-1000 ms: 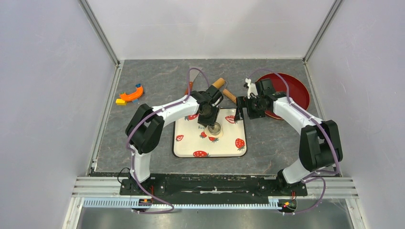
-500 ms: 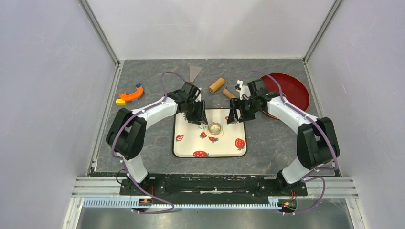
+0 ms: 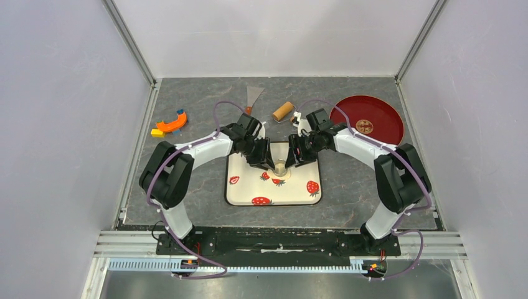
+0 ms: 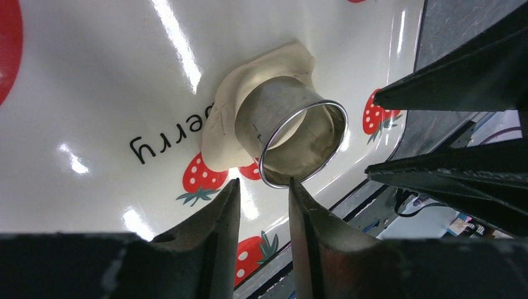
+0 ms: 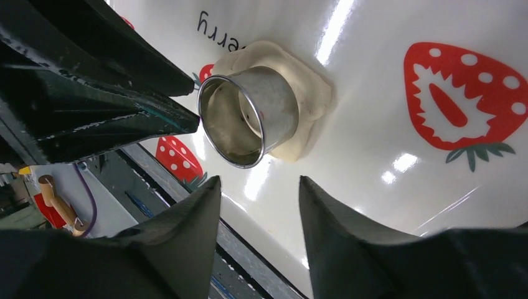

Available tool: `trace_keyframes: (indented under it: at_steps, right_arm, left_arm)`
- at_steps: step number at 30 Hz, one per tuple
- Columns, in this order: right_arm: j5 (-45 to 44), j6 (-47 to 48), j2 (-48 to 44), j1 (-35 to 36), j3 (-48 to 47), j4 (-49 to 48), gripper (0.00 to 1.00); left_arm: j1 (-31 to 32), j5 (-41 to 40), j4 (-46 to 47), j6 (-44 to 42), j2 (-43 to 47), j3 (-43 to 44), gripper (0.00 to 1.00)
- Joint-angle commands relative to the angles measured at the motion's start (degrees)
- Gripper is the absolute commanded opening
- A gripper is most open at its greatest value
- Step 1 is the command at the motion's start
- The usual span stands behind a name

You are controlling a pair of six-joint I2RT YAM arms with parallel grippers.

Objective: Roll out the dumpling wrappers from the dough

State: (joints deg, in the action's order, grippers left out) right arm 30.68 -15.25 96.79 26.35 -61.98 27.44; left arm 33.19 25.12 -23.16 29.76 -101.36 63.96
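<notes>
A flattened piece of pale cream dough lies on the strawberry-print tray. A shiny metal ring cutter stands on it, pressed into its middle. The dough and the cutter also show in the right wrist view. My left gripper is open with a narrow gap and empty, its tips just left of the cutter. My right gripper is open and empty, just right of the cutter. In the top view the left gripper and right gripper flank the cutter.
The tan wooden roller lies behind the tray, with a metal scraper to its left. A red plate at the back right holds a small round piece. An orange toy lies far left.
My left gripper left the ring cutter standing on the dough, drew back left, then returned beside it. My right gripper moved left from the red plate to the cutter's other side.
</notes>
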Motion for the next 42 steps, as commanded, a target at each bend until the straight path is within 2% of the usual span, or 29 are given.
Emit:
trace_keyframes:
  at_steps: [1, 3, 4, 13, 16, 22, 25, 28, 42]
  right_arm:
    - [-0.24, -1.1, 2.31, -0.17, -2.16, -2.28, 0.46]
    - [0.38, -1.48, 3.58, -0.22, -2.23, -2.3, 0.36]
    - [0.49, -1.76, 4.04, -0.11, -2.06, -2.56, 0.34]
    - [0.61, -2.97, 5.3, -0.12, -1.49, -4.66, 0.32]
    - [0.44, -3.01, 6.22, -0.14, -1.75, -4.91, 0.28]
    - [-0.42, -2.24, 8.25, -0.07, -2.01, -4.2, 0.1]
    - [-1.57, -1.69, 9.05, -0.11, -2.02, -3.38, 0.06]
    - [-2.4, -1.1, 9.93, -0.11, -2.1, -2.46, 0.01]
    - [-8.51, 2.24, 15.24, -0.09, -0.6, 3.51, 0.0]
  left_arm:
    - [0.03, 2.46, 2.66, 1.83, -1.23, 2.14, 0.38]
    - [0.03, 2.95, 3.01, 1.81, -2.35, 2.58, 0.36]
    - [0.12, 2.98, 3.03, 1.82, -2.82, 2.74, 0.35]
    - [0.3, 1.54, 2.25, 1.11, -4.62, 3.62, 0.28]
    - [0.32, 0.96, 1.64, 0.9, -5.22, 3.95, 0.22]
    - [0.38, 0.21, 0.14, 0.81, -6.8, 5.09, 0.11]
    - [0.38, -0.48, -1.12, 0.56, -7.93, 5.78, 0.03]
    - [0.49, -0.78, -1.8, 0.46, -9.03, 6.08, 0.02]
    - [1.44, -4.86, -6.64, 1.9, -13.19, 7.92, 0.02]
